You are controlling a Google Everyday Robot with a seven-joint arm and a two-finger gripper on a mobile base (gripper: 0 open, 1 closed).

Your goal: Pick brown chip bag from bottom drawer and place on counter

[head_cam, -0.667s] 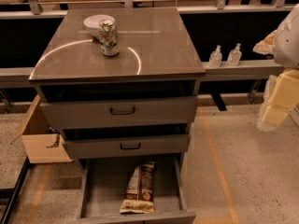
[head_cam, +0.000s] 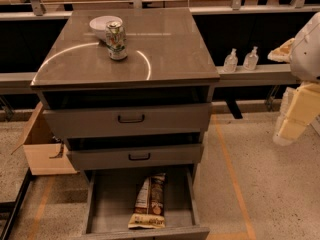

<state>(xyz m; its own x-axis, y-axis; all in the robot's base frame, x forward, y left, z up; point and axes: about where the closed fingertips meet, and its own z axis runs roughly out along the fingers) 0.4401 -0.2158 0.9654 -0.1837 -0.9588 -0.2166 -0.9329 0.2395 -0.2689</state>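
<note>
The brown chip bag (head_cam: 150, 200) lies lengthwise on the floor of the open bottom drawer (head_cam: 110, 204), its tan-yellow end toward the drawer's front. The glossy grey-brown counter (head_cam: 165, 54) tops the cabinet. My gripper (head_cam: 292, 126) hangs at the far right of the view, beside the cabinet at about the height of the upper drawers, well away from the bag and holding nothing that I can see.
A green-and-white soda can (head_cam: 116, 40) and a white bowl (head_cam: 101, 25) stand on the counter's back left. Two shallower drawers (head_cam: 130, 119) stick out slightly above the bottom one. A cardboard box (head_cam: 45, 151) sits on the floor at the left. Two small bottles (head_cam: 240, 60) stand on a ledge at the right.
The arm at the right edge has shifted slightly down and to the left. The bag, the can and the drawers have not moved.
</note>
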